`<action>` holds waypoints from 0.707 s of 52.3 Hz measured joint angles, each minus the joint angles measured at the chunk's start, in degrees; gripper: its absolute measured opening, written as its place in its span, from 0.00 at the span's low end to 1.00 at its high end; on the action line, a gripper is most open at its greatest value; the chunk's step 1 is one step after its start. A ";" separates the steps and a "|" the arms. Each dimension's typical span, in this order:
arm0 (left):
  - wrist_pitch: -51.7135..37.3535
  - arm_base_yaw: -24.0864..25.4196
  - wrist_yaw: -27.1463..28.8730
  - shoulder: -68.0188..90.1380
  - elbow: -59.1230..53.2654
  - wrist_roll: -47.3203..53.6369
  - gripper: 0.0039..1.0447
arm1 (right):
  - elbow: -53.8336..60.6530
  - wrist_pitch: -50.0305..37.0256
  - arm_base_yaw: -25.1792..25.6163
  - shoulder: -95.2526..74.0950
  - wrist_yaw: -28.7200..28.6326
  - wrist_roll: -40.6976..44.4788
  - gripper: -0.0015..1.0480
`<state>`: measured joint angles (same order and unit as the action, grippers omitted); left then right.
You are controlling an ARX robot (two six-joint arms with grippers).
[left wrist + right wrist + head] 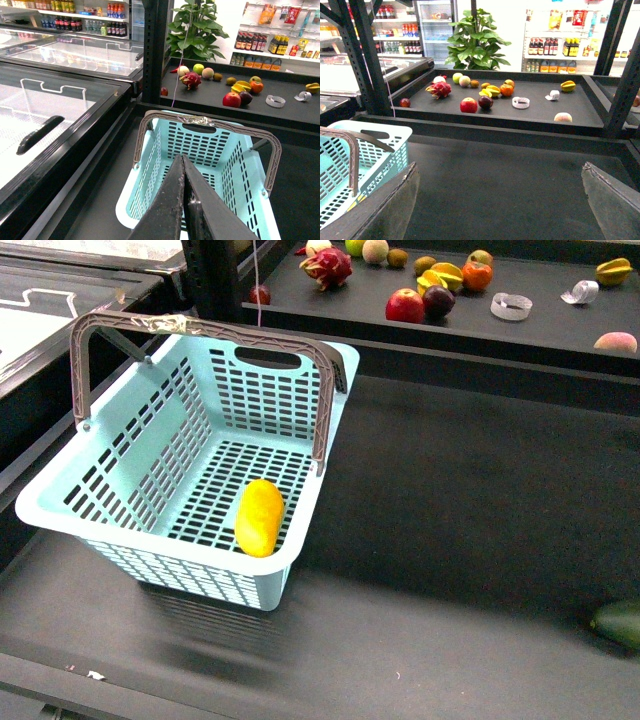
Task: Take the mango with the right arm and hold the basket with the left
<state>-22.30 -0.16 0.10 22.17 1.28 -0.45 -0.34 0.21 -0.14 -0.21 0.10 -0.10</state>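
Note:
The turquoise basket [150, 470] stands at the left of the dark counter with both grey-brown handles up; the far one is taped [160, 324]. The yellow-orange mango [260, 518] lies on the basket floor by its near right wall. Neither arm shows in the front view. In the left wrist view my left gripper [182, 157] is shut and empty, its fingers pointing over the basket [200, 145] and hiding the mango. In the right wrist view my right gripper [500, 170] is open and empty above bare counter, to the right of the basket [375, 150].
A raised back shelf [540, 330] holds several fruits: a dragon fruit [327, 267], a red apple [405, 306] and a star fruit [613, 270]. A dark green fruit [620, 623] lies at the counter's near right. Glass-lidded freezers [50, 110] stand to the left.

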 joint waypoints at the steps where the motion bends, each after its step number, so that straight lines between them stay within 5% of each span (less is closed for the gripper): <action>1: 0.52 0.00 0.00 -0.55 0.00 0.00 0.02 | 0.00 0.00 0.00 0.00 0.00 0.00 0.92; 33: 12.09 0.00 0.00 -12.20 0.00 0.00 0.02 | 0.00 0.00 0.00 0.00 0.00 0.00 0.92; 37: 19.30 0.02 -0.07 -17.59 0.02 0.02 0.02 | 0.00 0.00 0.00 0.00 -0.02 0.00 0.92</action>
<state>-3.01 -0.14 0.03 4.58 1.30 -0.43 -0.34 0.21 -0.14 -0.21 0.08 -0.10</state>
